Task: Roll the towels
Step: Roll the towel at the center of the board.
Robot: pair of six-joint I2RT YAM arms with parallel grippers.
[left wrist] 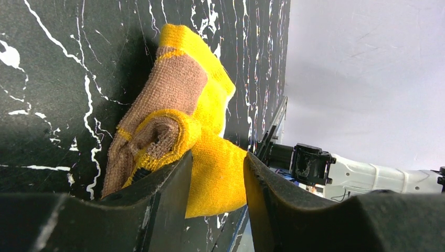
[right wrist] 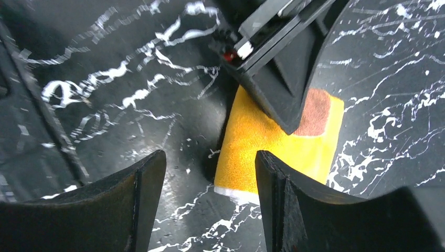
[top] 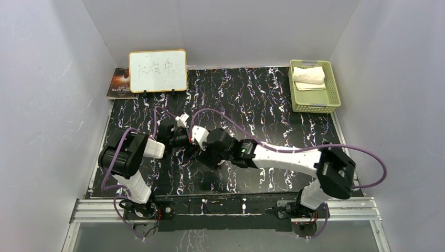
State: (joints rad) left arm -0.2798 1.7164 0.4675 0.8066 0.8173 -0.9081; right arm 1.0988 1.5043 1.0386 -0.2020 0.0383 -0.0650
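Orange-yellow towel (left wrist: 210,105) lies mid-counter where the two arms meet, hidden under them from overhead; it is partly folded, brown reverse showing, one end curled into a loose roll.

Left hand (left wrist: 218,163) has a thickness of yellow cloth filling the gap between its fingers and looks to be pinching that fold; right hand (right wrist: 210,157) is spread, hovering over the towel with nothing between its fingers.

Handling, as I judge it: light, limp terry; will sag and unroll if let go; grippy pile, nothing breakable; likely best taken at the rolled edge through all layers, with the other hand pinning the free end.

Cream towel (top: 309,75) sits folded or rolled in the green basket (top: 314,107) at the far right corner.

Counter (top: 252,100) is black with white veining, flat and smooth-looking; cloth may slide on it rather than roll.

Plain pale walls close in on three sides; white board (top: 157,71) and a book (top: 118,84) stand at the far left.
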